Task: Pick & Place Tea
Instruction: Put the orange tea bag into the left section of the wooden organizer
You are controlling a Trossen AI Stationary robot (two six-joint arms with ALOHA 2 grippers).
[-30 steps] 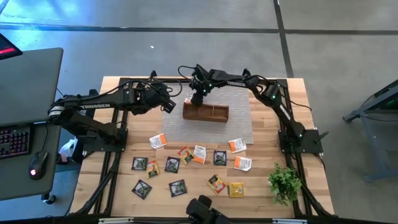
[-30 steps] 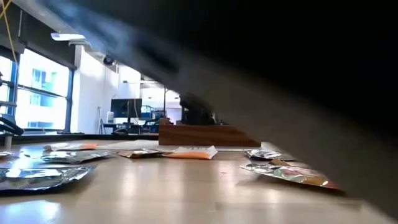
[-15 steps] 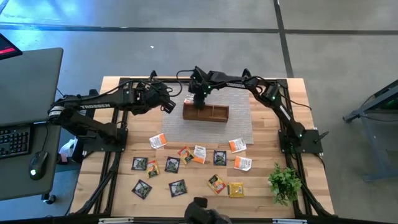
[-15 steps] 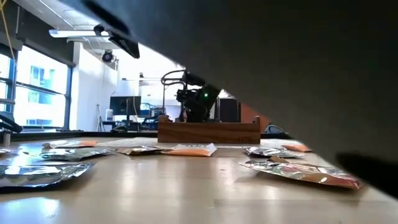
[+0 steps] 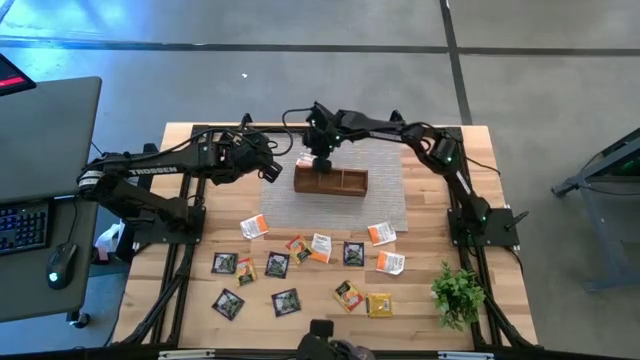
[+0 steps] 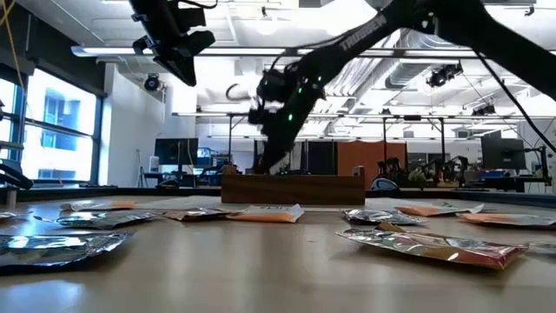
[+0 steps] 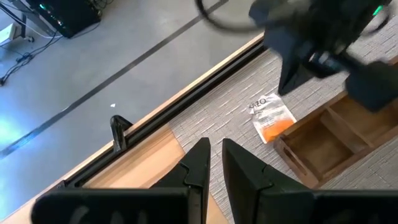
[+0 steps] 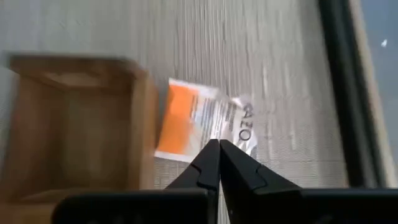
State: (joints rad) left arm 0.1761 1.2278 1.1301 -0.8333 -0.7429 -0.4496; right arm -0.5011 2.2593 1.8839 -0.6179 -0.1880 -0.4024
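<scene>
in the right wrist view only, right pincer (image 8: pixel 219 148) together, empty, above sachet (image 8: pixel 202 121) beside tray (image 8: pixel 74 124)

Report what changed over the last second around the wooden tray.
The right end effector closed empty above the white-and-orange sachet, which lies on the grey mat just outside the wooden tray. The dark shape blocking the low view cleared. The left end effector, tray and scattered sachets stayed put.

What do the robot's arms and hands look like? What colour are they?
Both arms are black with chunky joints, thin black cables looping along them and white lettering on the side. The right arm has small green lights. Each ends in a hand with two dark, pointed fingers, like a beak.
</scene>
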